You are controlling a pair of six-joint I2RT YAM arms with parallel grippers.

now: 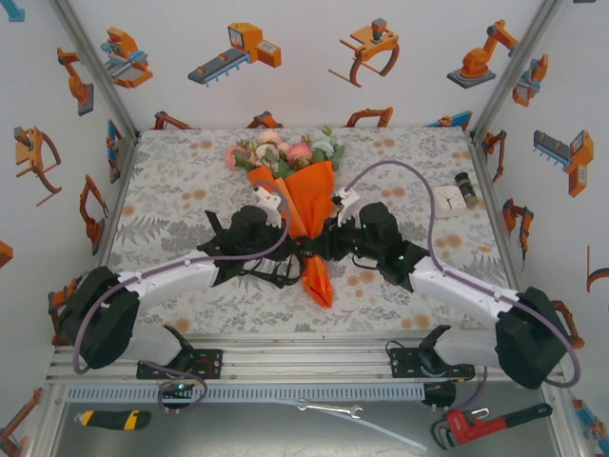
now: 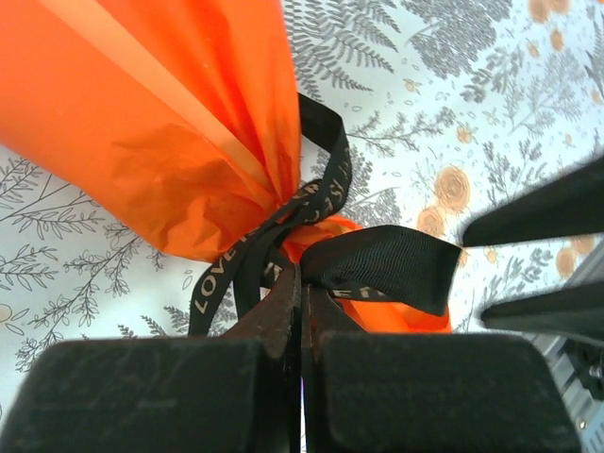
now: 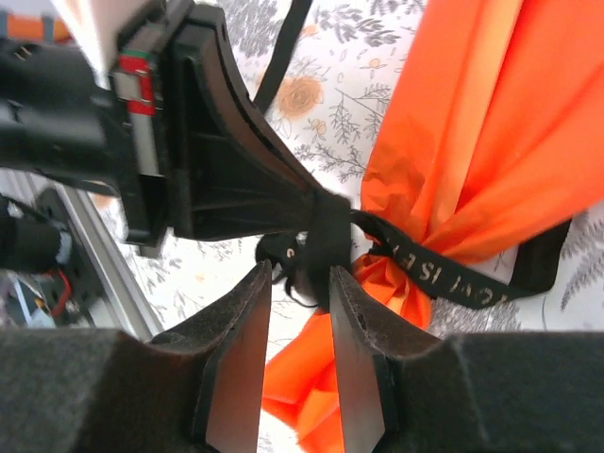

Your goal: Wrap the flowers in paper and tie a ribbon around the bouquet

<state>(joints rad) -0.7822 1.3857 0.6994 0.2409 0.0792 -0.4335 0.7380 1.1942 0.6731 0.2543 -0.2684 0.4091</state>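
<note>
The table (image 1: 171, 190), under a grey flowered cloth, carries the bouquet (image 1: 306, 205) lying along its middle, with the flowers (image 1: 281, 150) toward the far edge and the pointed tail of the paper (image 2: 142, 113) toward the arms. The paper is gathered tight at its waist, and both arms meet there, one from each side. The left gripper (image 2: 302, 294) is closed flat on the ribbon (image 2: 377, 260), pinching a black loop just beside the waist. The right gripper (image 3: 300, 283) has its jaws a narrow way apart, with a band of ribbon in the gap that does not look pinched. The ribbon circles the waist and crosses in a loose knot touching the paper. The step looks like drawing that knot tight. To do it well, the left pinch should hold firm while the right closes on one free strand only, clear of the paper and the other fingers. Both should then pull outward, level with the table and evenly, so the knot tightens without dragging the bouquet or tearing the thin sheet.
</note>
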